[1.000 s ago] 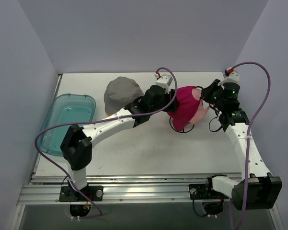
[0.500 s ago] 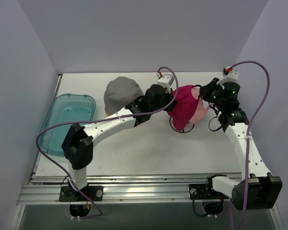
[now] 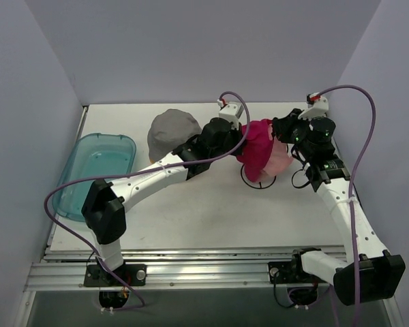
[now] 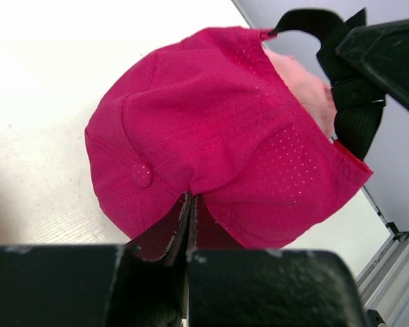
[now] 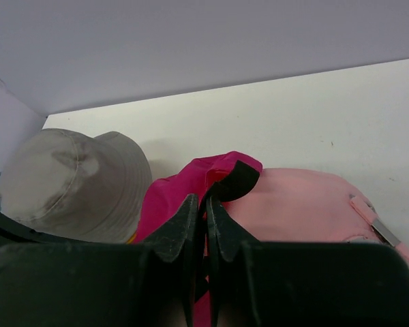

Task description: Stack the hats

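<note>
Plainly, both arms had the magenta baseball cap (image 4: 211, 129) between them, draped over the light pink baseball cap (image 5: 307, 201) toward the far right of the table (image 3: 191, 218). The left gripper (image 4: 191, 208) was pinched flat on the crown's fabric near the top button; the right gripper (image 5: 206, 204) was nipped onto the black back strap (image 5: 235, 178). I'd judge the cap light and floppy, prone to fold or slide, so crown and strap looked the sensible holds. The grey bucket hat (image 3: 172, 131) sat just left.
</note>
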You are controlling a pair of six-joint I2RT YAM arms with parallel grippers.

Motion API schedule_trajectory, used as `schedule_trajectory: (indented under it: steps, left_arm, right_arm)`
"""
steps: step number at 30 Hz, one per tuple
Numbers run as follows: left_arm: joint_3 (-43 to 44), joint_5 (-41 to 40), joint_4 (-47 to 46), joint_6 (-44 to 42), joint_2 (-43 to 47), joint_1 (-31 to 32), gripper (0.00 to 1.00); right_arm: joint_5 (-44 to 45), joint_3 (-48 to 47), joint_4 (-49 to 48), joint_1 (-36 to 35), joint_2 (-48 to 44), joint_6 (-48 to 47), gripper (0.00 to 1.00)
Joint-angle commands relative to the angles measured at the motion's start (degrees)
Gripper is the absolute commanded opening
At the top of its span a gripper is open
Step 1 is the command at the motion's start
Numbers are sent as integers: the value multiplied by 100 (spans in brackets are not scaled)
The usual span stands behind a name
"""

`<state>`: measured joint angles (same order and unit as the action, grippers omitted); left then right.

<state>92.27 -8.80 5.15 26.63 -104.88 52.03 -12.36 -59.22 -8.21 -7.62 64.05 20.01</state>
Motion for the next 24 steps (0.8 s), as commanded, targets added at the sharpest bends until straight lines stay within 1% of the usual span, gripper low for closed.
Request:
schedule_trajectory:
  steps: [1, 7, 13, 16, 20, 24]
  left_arm:
    - [81, -184, -49, -150, 486, 18, 2]
    - [186, -324, 83, -307, 495, 88, 2]
    - [283, -412, 162, -483, 469, 106, 2]
    - [283, -377, 109, -624, 425, 106, 2]
    - [291, -298, 21, -800, 267, 114, 2]
    - [336, -140, -31, -923, 187, 123, 2]
  right_arm:
    - [-144, -89, -454, -47, -200, -67, 0]
    - [-144, -11, -375, -56, -340, -67, 0]
    - [207, -11, -32, -47, -709, -155, 0]
    - [339, 235, -49, -47, -1025, -173, 0]
    - [559, 797, -181, -47, -1237, -182, 0]
    - [769, 965, -252, -38, -1334, -208, 0]
